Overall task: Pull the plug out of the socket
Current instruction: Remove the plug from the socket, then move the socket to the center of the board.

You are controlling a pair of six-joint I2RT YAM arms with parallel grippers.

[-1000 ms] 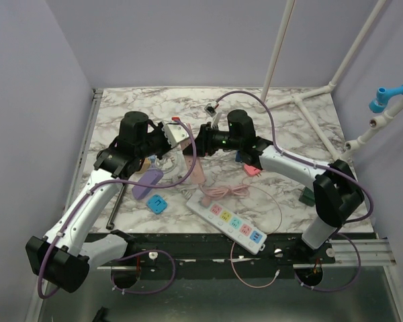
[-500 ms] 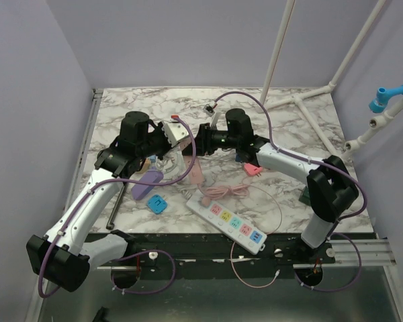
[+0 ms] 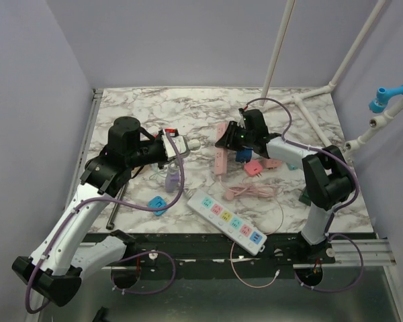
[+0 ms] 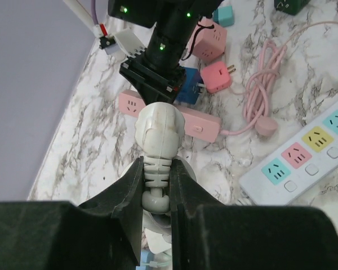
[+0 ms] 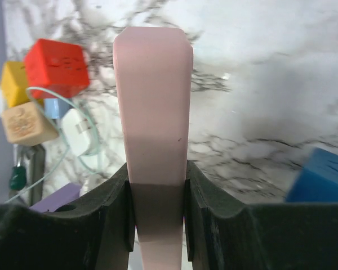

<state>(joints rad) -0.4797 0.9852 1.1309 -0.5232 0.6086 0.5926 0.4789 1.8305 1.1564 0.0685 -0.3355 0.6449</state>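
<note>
near edge, lower centre of the top view: white multi-socket strip (image 3: 228, 221), idle. left of centre, the left gripper (image 4: 158, 169) is clamped tight on the ribbed neck of the white plug (image 4: 159, 130). the plug looks clear of any socket, the pink socket strip (image 5: 152, 101) included. further back, the right gripper (image 5: 156, 169) pinches that strip across its width. judgement: hold the strip firm, keep the plug clear of it, no strain on the cord.

The cable end of the white plug (image 4: 159, 132) is hidden between the fingers of the left gripper (image 4: 156, 166). The near end of the pink socket strip (image 5: 152, 101) is cut off by the picture's bottom edge; a blue cube (image 5: 321, 177) is blurred and cropped.
</note>
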